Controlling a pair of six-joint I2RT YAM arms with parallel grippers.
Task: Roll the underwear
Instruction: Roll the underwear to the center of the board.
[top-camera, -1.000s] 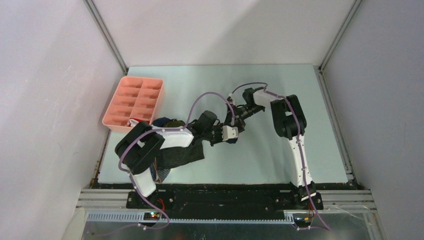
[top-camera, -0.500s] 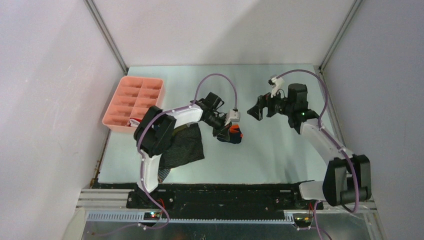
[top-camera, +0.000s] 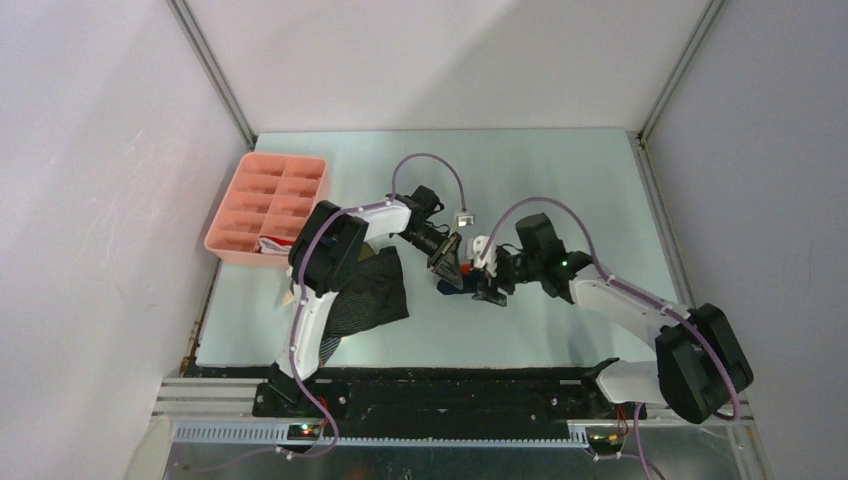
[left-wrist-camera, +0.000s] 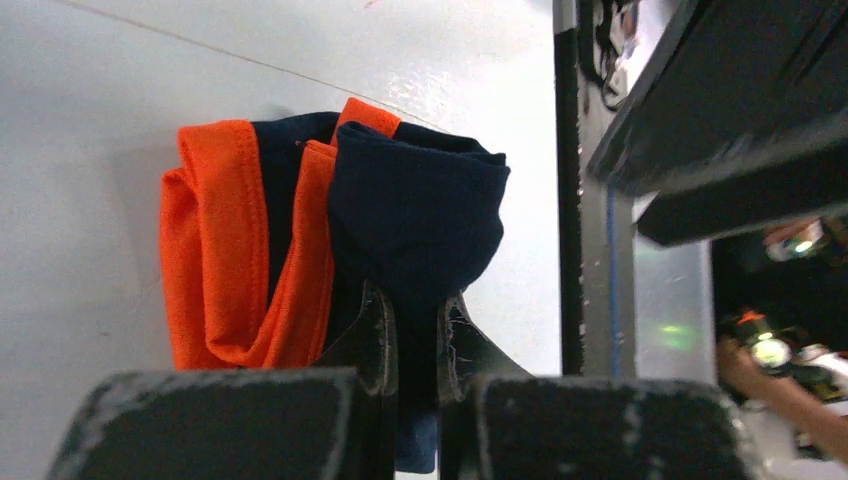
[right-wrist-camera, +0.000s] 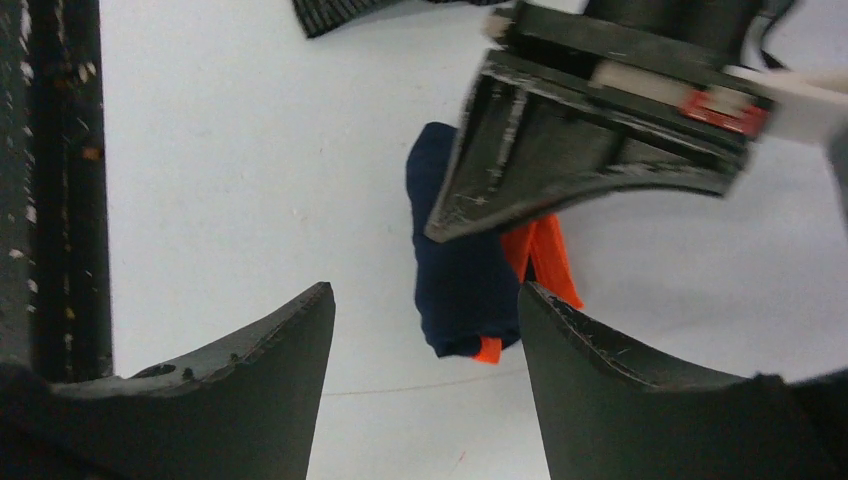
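— Navy cloth with orange bands: location?
— The navy briefs lie bunched in a folded lump on the table, near the centre of the overhead frame, slightly right of middle. In the left wrist view the orange bands sit at the left of the lump and the navy fold at the right.
— What has hold of them?
— The left claw. Its two fingers are pinched almost together on the navy fold at the lower edge of the lump, with cloth between them.
— And the other claw?
— The right claw is spread wide and carries nothing. In the overhead frame it sits just to the right of the lump, pointing at it. Its own camera shows the lump beyond the gap between its fingers, and neither finger touches the cloth there.
— Adjacent items?
— The striped briefs, dark grey, lie spread out to the lower left of the lump, apart from it.
— Further out?
— A pink tray stands at the upper left of the table, near its left edge. A red and white cloth sits in the tray's lower right compartment as framed from above.
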